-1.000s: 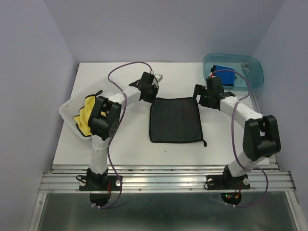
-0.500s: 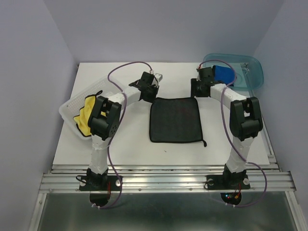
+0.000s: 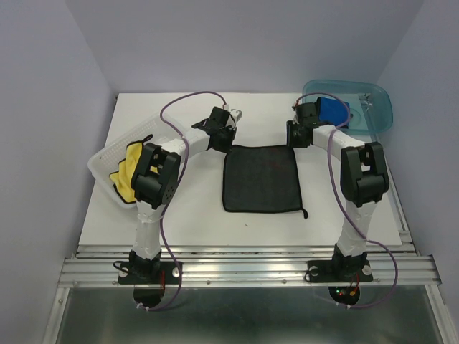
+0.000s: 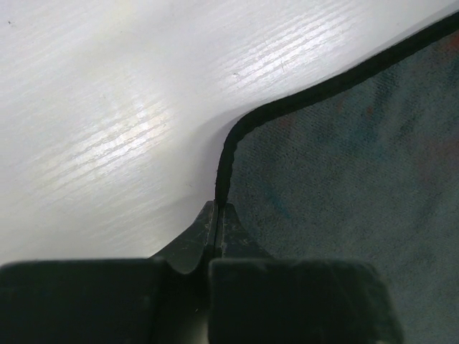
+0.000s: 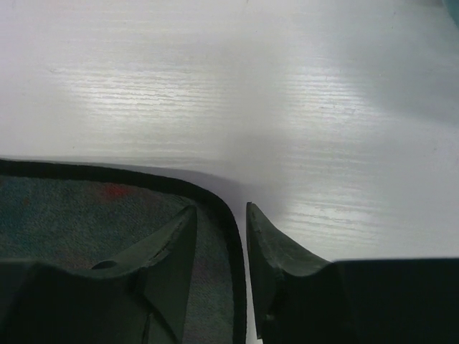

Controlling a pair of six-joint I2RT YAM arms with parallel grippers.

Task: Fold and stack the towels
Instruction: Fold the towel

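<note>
Left gripper and right gripper sit at the two far corners of the flat black towel.

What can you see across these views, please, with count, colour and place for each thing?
black towel: one, black, flat at the table's middle
yellow towel: one, yellow, bunched inside the basket
basket: one, white, at the table's left edge
blue towel: one, blue, inside the bin
bin: one, clear teal, at the far right corner
table: one, white, under everything
rail: one, silver, along the near edge
left arm: one, black and white; jaws shut on the black towel's far left corner
right arm: one, black and white; jaws open, straddling the towel's far right corner hem
</note>
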